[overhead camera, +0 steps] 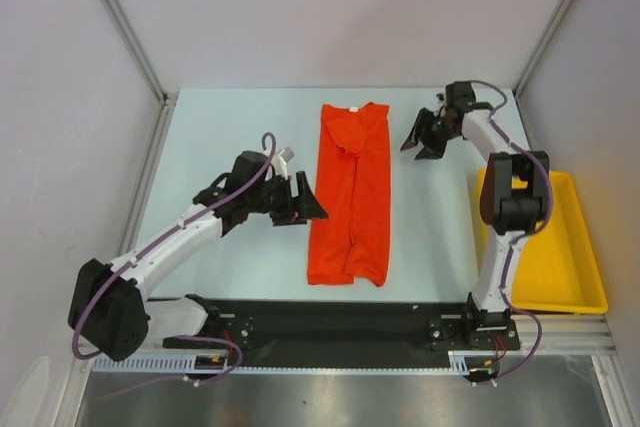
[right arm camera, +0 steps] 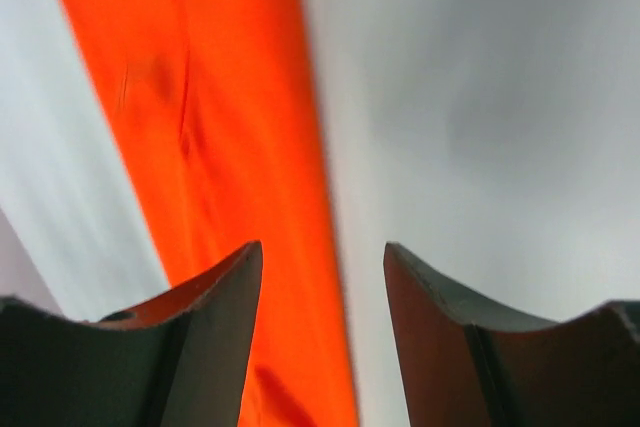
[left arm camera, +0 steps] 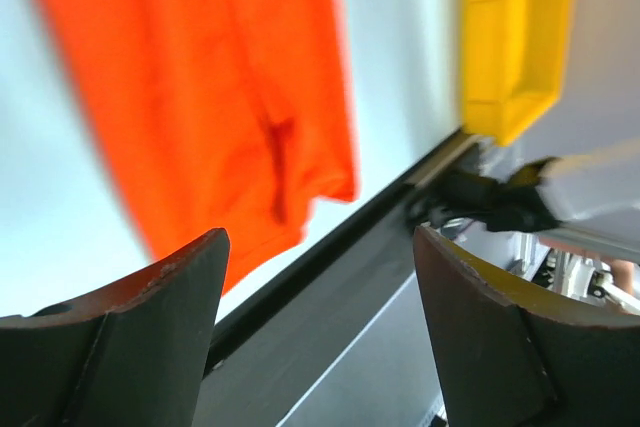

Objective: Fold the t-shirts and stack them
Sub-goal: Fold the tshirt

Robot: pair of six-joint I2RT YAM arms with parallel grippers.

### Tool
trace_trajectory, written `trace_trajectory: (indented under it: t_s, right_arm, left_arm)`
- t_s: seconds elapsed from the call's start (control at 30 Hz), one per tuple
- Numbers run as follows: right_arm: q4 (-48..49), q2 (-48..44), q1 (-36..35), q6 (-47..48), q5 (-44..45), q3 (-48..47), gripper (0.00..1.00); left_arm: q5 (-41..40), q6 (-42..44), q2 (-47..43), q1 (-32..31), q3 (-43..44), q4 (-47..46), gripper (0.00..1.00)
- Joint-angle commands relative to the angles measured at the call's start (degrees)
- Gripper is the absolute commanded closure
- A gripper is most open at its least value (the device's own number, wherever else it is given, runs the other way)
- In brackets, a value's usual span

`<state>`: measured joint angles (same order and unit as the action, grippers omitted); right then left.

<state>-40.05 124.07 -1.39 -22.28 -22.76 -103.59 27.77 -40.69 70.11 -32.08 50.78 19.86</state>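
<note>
Left tool, fingers wide and empty, hovers just beside the long edge of the folded orange-red t-shirt. Right tool, also spread empty, is near its collar end. The t-shirt lies between them on the worktop.

One t-shirt (orange-red), one tray, two arms.
</note>
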Motion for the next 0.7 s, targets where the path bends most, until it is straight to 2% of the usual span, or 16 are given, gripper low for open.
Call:
trace_trajectory:
  t_s: [0.0,0.03,0.1,0.17,0.2,0.23,0.3,0.43,0.53,0.67]
  right_arm:
    - [0.84,-15.67,-3.97,1.98,-7.19,17.19,0.42]
    - [2.16,-18.14,-5.19,1.63,-11.73,21.28,0.43]
    - [3.58,-24.97,-7.39,2.06,-14.67,32.16,0.43]
    - [4.01,-29.91,-10.98,2.42,-13.89,38.87,0.43]
    - [4.71,-34.64,-13.35,1.38,-13.02,45.25,0.43]
    - [5.76,-37.38,-13.38,0.32,-13.01,48.19,0.43]
    - [9.02,-41.43,-16.09,-1.61,-14.23,53.55,0.46]
    - [14.90,-50.31,-16.80,-6.09,-16.16,65.50,0.57]
    - [18.43,-49.55,-17.33,-7.51,-19.93,67.55,0.62]
    - [13.26,-46.48,-18.12,-6.02,-15.74,67.11,0.61]
  left_arm:
    - [1.41,4.99,0.38,2.80,-3.93,4.14,0.20]
    - [1.24,5.61,1.08,3.24,-4.98,3.96,0.20]
    - [0.54,6.23,1.96,4.30,-5.96,2.91,0.22]
    - [0.44,6.15,3.36,4.65,-7.54,1.33,0.25]
    - [-0.60,6.23,3.63,4.65,-8.33,1.24,0.25]
    - [-0.87,5.97,3.90,4.65,-8.94,0.98,0.26]
    - [-0.53,4.14,3.29,4.92,-10.35,-1.65,0.35]
    - [5.00,0.26,2.49,4.13,-13.95,-10.09,0.38]
    - [4.58,-0.97,5.47,2.81,-13.52,-10.72,0.37]
    - [-2.17,0.25,7.32,2.46,-11.59,-1.70,0.29]
